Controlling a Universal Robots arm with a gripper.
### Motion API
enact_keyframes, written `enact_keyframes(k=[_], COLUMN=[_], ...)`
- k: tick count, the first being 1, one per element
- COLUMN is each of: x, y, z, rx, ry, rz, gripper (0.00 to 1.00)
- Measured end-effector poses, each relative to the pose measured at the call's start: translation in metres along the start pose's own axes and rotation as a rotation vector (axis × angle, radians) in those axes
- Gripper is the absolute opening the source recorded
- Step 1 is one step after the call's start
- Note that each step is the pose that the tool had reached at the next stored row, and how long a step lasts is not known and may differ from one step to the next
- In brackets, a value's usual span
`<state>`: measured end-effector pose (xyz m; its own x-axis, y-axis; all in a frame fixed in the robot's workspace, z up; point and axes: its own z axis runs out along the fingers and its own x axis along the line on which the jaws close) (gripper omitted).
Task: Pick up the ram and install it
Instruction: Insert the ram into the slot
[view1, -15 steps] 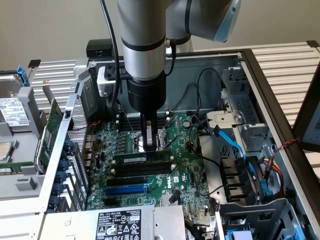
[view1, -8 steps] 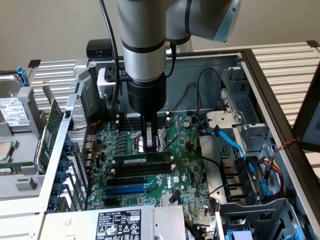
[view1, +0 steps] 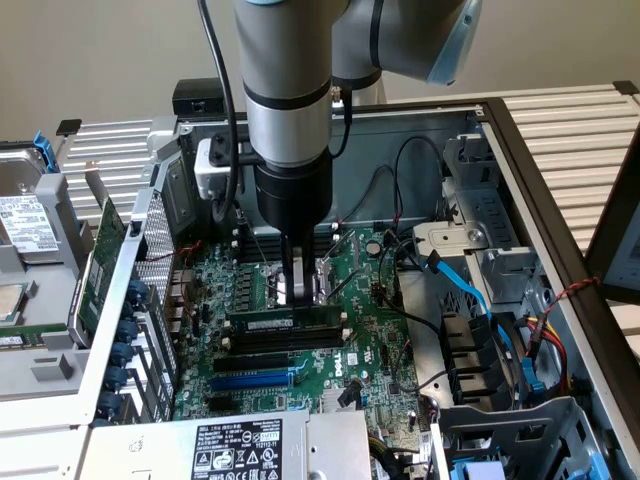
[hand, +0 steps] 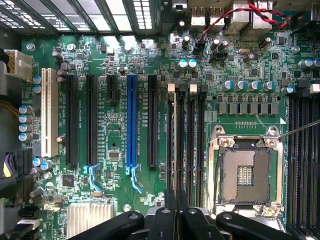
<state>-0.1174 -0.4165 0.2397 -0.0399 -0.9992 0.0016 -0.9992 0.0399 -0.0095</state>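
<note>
I see the gripper (view1: 297, 296) pinched together on the top edge of the ram (view1: 285, 322), which stands upright along a black memory slot on the motherboard (view1: 372, 345). In the exterior view the ram lies about 7 o'clock from the frame's middle, with the blue slot (view1: 252, 381) at its 7 o'clock.

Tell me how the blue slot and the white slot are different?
The blue slot is bright blue; the white slot is cream-white. The blue slot sits between black slots; the white slot ends the row. Both are long, narrow, empty and parallel.
</note>
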Motion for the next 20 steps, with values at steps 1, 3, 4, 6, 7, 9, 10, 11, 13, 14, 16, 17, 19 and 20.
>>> enact_keyframes(k=[1, 3, 4, 6, 7, 9, 10, 11, 13, 14, 16, 17, 19, 20], x=[0.0002, 0.0005, 0.0006, 0.0007, 0.0008, 0.0007, 0.0007, 0.0007, 0.0008, 0.0009, 0.0011, 0.0012, 0.0015, 0.0016], y=[0.0, 0.0, 0.0, 0.0, 0.0, 0.0, 0.0, 0.0001, 0.0001, 0.0001, 0.0002, 0.0003, 0.0005, 0.0005], z=[0.0001, 0.0004, 0.0006, 0.0009, 0.0013, 0.002, 0.0023, 0.0026, 0.0028, 0.003, 0.0033, 0.0035, 0.004, 0.0042], rx=[0.0, -0.0001, -0.0001, -0.0002, -0.0001, -0.0001, -0.0001, -0.0001, -0.0002, -0.0001, 0.0, 0.0, -0.0001, -0.0001], ry=[0.0, 0.0001, 0.0002, 0.0004, 0.0003, 0.0003, 0.0002, 0.0003, 0.0004, 0.0002, 0.0001, 0.0, 0.0002, 0.0002], rz=[0.002, 0.005, 0.006, 0.008, 0.008, 0.008, 0.008, 0.008, 0.008, 0.008, 0.008, 0.008, 0.008, 0.008], gripper=[0.12, 0.12, 0.12, 0.12, 0.12, 0.12, 0.12, 0.12, 0.12, 0.12, 0.12, 0.12, 0.12, 0.12])
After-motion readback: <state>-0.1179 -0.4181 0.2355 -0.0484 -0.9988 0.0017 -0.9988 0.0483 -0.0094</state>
